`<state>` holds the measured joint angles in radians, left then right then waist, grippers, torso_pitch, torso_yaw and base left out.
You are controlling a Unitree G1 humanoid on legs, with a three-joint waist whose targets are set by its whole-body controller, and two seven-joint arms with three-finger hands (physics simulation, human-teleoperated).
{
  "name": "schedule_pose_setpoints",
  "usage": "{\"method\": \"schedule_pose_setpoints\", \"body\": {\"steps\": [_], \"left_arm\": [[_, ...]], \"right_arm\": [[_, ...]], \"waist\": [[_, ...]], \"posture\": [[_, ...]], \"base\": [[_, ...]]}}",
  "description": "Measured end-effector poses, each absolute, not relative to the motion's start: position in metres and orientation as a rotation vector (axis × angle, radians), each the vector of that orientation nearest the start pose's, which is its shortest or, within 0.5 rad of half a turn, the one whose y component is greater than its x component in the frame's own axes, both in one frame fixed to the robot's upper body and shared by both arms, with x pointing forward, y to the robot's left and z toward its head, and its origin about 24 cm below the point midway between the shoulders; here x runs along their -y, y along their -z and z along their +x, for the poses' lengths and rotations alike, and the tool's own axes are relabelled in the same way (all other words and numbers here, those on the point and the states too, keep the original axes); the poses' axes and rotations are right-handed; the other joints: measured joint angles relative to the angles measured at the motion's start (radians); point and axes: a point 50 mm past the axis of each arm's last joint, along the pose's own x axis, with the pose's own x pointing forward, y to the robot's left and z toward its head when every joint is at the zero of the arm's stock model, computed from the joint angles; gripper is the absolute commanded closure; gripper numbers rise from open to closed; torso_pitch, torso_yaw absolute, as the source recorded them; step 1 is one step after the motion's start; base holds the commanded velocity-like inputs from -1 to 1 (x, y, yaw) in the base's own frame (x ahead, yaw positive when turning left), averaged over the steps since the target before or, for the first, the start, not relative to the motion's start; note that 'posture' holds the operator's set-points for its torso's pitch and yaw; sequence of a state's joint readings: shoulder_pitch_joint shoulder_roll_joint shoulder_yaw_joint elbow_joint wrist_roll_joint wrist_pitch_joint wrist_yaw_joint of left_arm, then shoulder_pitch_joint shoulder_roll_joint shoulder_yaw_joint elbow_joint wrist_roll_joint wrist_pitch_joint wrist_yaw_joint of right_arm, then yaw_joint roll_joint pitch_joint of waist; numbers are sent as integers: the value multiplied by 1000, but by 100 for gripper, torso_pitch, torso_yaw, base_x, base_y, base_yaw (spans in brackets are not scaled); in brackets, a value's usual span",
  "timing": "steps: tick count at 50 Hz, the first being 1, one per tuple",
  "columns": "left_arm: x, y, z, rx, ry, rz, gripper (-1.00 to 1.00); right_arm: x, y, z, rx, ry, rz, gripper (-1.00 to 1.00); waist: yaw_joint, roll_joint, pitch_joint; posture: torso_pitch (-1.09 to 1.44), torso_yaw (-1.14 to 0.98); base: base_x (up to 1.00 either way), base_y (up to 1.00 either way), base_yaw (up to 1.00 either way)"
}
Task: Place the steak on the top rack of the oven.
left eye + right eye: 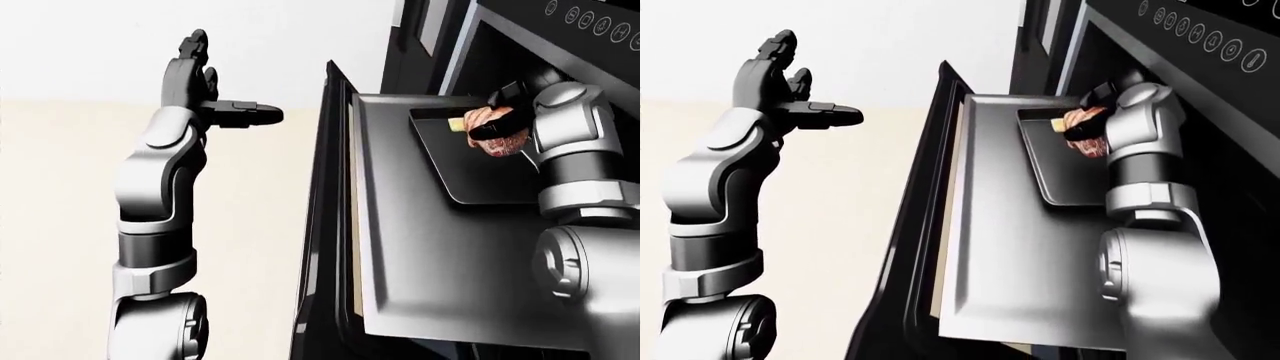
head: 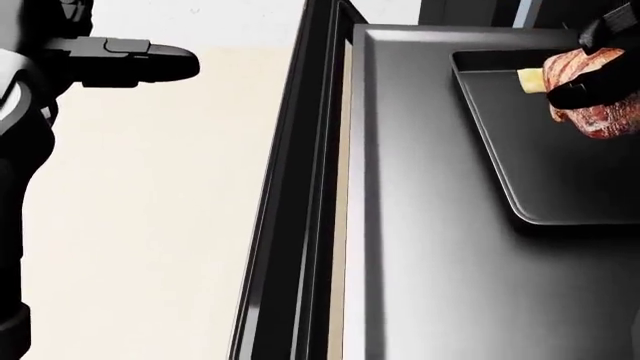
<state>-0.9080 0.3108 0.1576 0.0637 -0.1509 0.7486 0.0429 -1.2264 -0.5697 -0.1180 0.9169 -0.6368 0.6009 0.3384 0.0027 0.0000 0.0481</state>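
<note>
Oven door: the flat grey metal oven door [image 1: 430, 255] lies swung down and level across the bottom and middle of the left-eye view, its dark edge [image 2: 300, 187] running up the head view.
Left robot hand: the grey and black left robot hand [image 1: 215, 97] is raised at the views' left, well apart from the oven, fingers spread and one black finger pointing right — it holds nothing.
Tray: a dark rectangular metal baking tray [image 2: 540, 150] rests over the upper part of the open door, its far end reaching toward the black oven cavity [image 1: 480, 67].
Right robot hand: the black-fingered right robot hand [image 2: 590, 75] hangs over the tray's far end, fingers pinched around the meat.
Steak: the raw red marbled steak [image 2: 600, 112] with a pale yellow fatty end [image 2: 530, 79] sits in that pinch above the tray; whether its underside touches the tray cannot be told.
Oven: the black built-in wall oven with its row of round control icons [image 1: 1200, 37] fills the top right of the eye views; no rack is visible in the dark opening.
Step in hand: lowering — the steak is gripped and over the baking tray, not yet let go.
Next move: it likely calls for lowering the steak onto the tray, keeping it level, then letting the fingers part only once the meat is supported.
</note>
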Motion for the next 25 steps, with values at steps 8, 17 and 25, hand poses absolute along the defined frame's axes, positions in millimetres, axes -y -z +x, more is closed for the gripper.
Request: {"method": "schedule_pose_setpoints", "body": {"steps": [8, 17, 25], "left_arm": [[-180, -257, 361, 111, -48, 72, -100], [-180, -256, 360, 112, -49, 70, -100], [-179, -254, 362, 104, -46, 70, -100]], "right_arm": [[291, -249, 391, -401, 327, -717, 55], [290, -245, 392, -404, 319, -711, -4], [289, -250, 392, -382, 317, -702, -100]], "waist": [[-1, -1, -3], [1, -1, -5], [1, -3, -8]], "posture": [[0, 0], [0, 0], [0, 0]], "base": [[0, 0, 0], [0, 0, 0], [0, 0, 0]]}}
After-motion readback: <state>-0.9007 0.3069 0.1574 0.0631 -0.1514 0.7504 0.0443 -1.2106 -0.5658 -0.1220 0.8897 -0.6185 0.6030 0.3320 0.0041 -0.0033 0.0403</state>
